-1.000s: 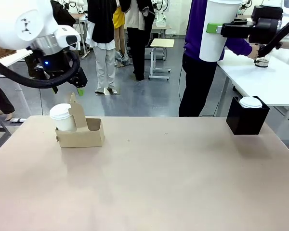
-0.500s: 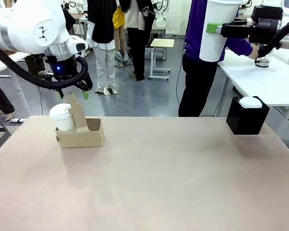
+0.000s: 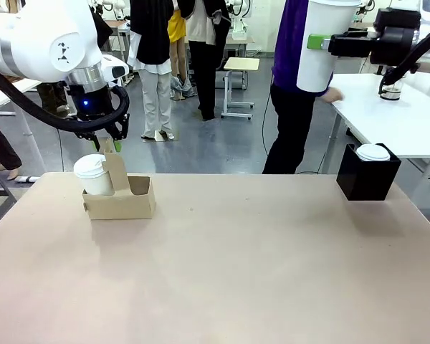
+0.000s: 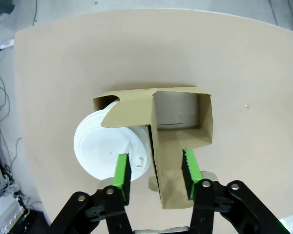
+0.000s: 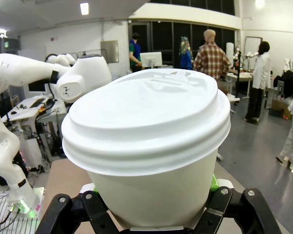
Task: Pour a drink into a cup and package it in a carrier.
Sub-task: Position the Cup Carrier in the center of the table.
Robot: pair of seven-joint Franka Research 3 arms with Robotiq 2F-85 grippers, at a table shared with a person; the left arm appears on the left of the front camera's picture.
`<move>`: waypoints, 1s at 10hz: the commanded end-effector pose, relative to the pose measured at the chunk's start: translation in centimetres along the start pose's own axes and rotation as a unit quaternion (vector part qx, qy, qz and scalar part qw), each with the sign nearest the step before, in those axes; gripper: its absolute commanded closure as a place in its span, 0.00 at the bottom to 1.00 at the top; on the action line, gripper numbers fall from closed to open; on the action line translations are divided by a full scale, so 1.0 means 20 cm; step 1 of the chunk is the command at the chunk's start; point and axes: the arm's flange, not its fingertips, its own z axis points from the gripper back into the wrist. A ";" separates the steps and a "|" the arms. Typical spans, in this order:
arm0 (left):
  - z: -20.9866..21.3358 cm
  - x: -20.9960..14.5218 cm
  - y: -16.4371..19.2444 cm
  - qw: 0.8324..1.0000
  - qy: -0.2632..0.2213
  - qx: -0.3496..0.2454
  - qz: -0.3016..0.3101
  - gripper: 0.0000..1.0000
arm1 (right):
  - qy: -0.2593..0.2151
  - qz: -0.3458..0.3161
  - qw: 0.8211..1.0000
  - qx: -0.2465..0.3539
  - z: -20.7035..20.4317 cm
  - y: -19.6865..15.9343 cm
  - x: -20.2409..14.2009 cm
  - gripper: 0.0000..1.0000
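The carrier (image 3: 122,204) sits on the worktop (image 3: 222,272), far back at its left. A cup (image 3: 93,174) stands in its left slot, and the upright tab (image 3: 117,170) rises between the two slots. The left jaws hang just above the tab, spread to either side of it. At the far right corner stands a box (image 3: 365,179) with a boxed cup (image 3: 373,152) sunk in it. High up, left of the box and nearer the camera than it, the right jaws clasp a raised cup (image 3: 322,46). A person (image 3: 294,107) stands beyond the far edge, right of the middle, beside a side table (image 3: 394,122).
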 end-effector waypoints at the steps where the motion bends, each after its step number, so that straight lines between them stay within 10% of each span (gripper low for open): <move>1: -0.02 0.01 0.00 1.000 -0.008 0.010 0.005 1.00 | 0.000 0.004 1.000 0.000 -0.01 0.01 0.02 0.20; 10: -0.04 0.01 -0.01 1.000 0.000 -0.001 -0.001 1.00 | 0.000 0.004 1.000 0.000 -0.01 0.01 0.02 0.20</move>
